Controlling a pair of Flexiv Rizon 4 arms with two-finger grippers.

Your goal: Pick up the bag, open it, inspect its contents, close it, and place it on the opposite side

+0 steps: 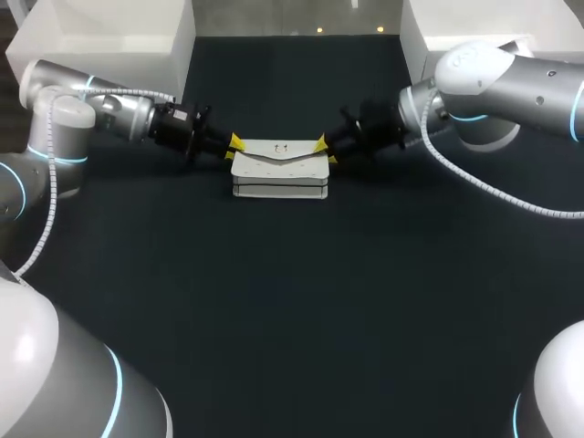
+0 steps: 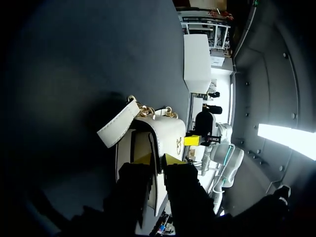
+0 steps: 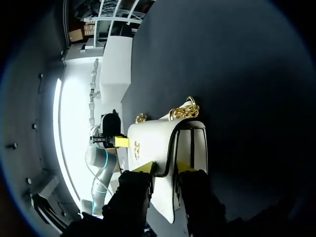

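A white bag (image 1: 279,169) with a flap and a gold clasp lies flat in the middle of the dark table (image 1: 274,310). My left gripper (image 1: 234,146) is at its left end and my right gripper (image 1: 321,146) at its right end. Seen from the left wrist, the bag (image 2: 168,131) shows a gold chain (image 2: 148,111) and a white strap end, and the left gripper (image 2: 158,159) is shut on the flap edge. From the right wrist, the bag (image 3: 150,140) and its chain (image 3: 183,112) lie ahead, and the right gripper (image 3: 164,167) pinches the flap edge between its fingers.
A white box (image 1: 109,41) stands at the back left corner and another white box (image 1: 456,27) at the back right. Dark tabletop stretches to either side of the bag and in front of it.
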